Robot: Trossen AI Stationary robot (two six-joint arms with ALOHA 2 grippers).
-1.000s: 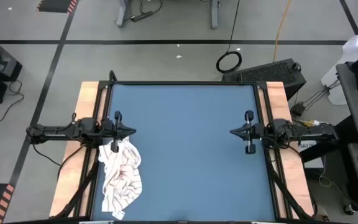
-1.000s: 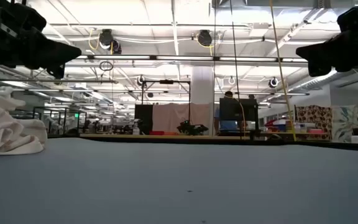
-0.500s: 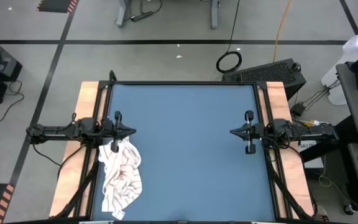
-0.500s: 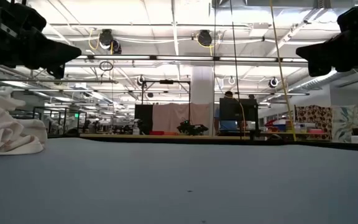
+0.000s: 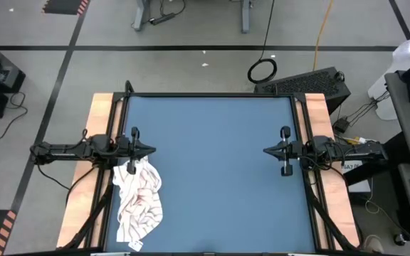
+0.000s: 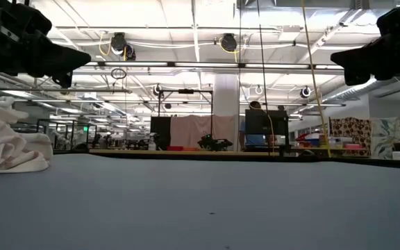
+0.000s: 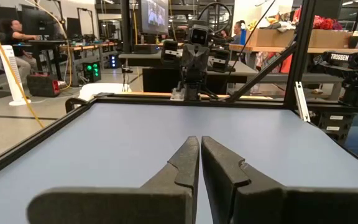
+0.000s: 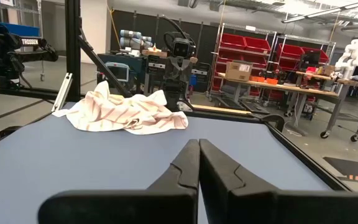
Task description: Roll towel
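nothing has moved; the towel (image 5: 138,201) still lies bunched by the left gripper (image 5: 153,149), both it and the right gripper (image 5: 265,150) pinched closed, empty, rolling not begun

The towel (image 5: 139,201) lies bunched on the tabletop (image 5: 219,178) at its left near corner, just beside the left gripper (image 5: 150,150); the right gripper (image 5: 267,151) hangs opposite, well apart.

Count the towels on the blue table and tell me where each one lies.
1. The towel lies crumpled at the table's near-left corner, just beside the left claw. Nothing suggests another is hidden.
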